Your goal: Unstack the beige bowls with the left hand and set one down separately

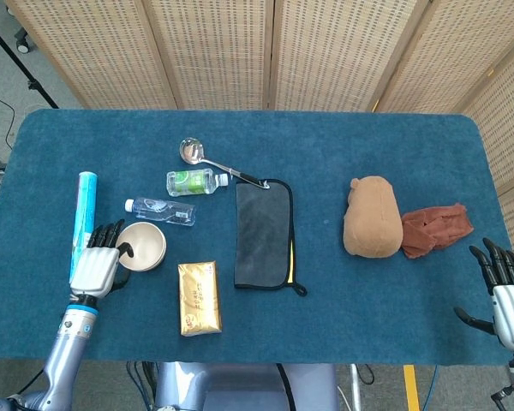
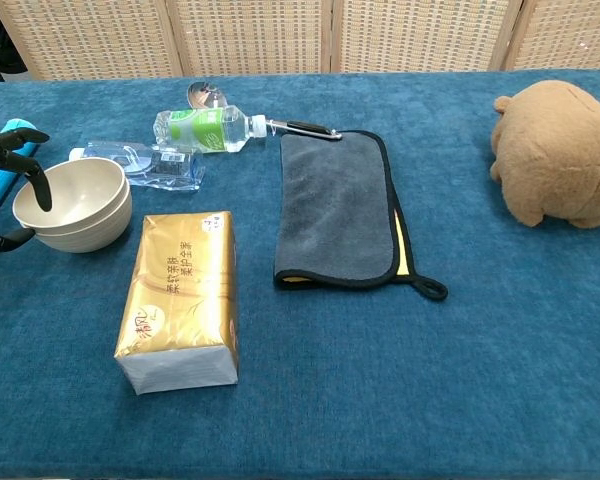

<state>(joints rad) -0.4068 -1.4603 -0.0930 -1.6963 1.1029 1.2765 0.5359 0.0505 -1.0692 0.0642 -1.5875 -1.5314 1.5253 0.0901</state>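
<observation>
Head view only: right hand [image 1: 507, 291], fingers spread and holding nothing, at the table's near right corner; left hand [image 1: 97, 261] whole, just left of the stacked beige bowls [image 1: 141, 246]. Chest view shows only that hand's dark fingertips [image 2: 32, 182], apart, one hooked over the rim of the smooth, round bowls, two nested. Beyond them lies a crinkled clear bottle [image 2: 140, 162]; to their right, a glossy gold tissue pack [image 2: 180, 298].

The beige bowls [image 2: 74, 207] sit nested, one inside the other, upright on the worktop [image 1: 325, 171] by its left edge. They are round, matte and cream-coloured, with nothing inside. The upper bowl's rim stands just above the lower one's. One of my left fingers [image 2: 35, 180] reaches over their rim.
</observation>
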